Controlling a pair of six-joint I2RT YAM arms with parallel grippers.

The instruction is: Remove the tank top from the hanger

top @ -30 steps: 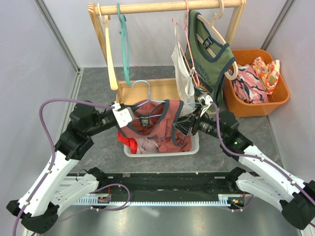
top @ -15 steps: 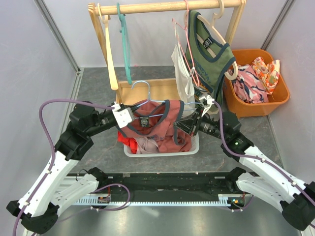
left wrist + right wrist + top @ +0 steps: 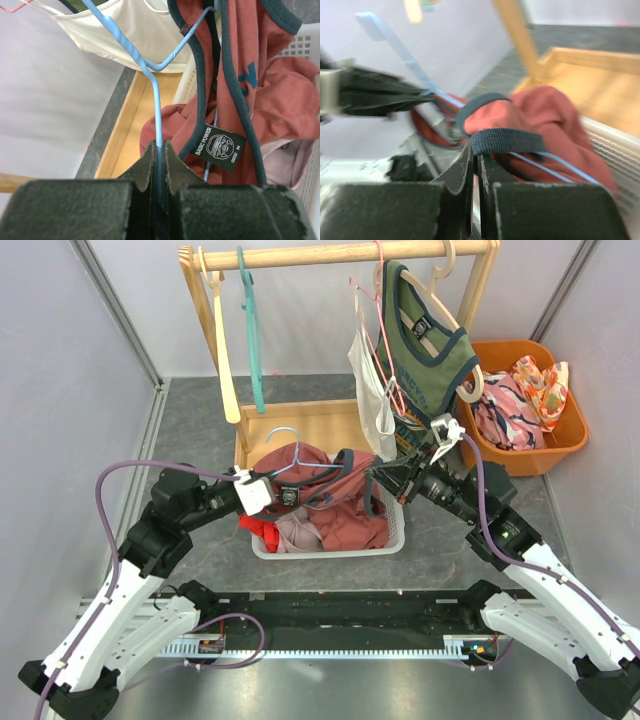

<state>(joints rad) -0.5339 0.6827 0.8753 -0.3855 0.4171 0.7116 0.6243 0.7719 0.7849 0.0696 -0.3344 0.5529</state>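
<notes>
The rust-red tank top [image 3: 335,490] with navy trim hangs on a light blue wire hanger [image 3: 283,436] above the white basket. My left gripper [image 3: 262,488] is shut on the hanger's wire [image 3: 156,100] just below its twisted neck, and the top's black label [image 3: 218,148] dangles beside it. My right gripper [image 3: 378,477] is at the top's right side, shut on the navy trim strap [image 3: 507,141]. The strap is drawn taut over the fingertips, with the red cloth [image 3: 540,110] and blue wire [image 3: 560,167] behind it.
A white basket [image 3: 397,532] of clothes sits under the top. Behind it a wooden rack [image 3: 340,255] carries a green tank top [image 3: 430,350], a white garment [image 3: 372,390], a teal hanger [image 3: 252,330] and a wooden hanger [image 3: 222,350]. An orange bin [image 3: 562,440] stands at the right.
My right gripper has shut on the navy trim and risen. The left gripper and hanger sank slightly, and the top's right side was drawn out toward my right gripper.
</notes>
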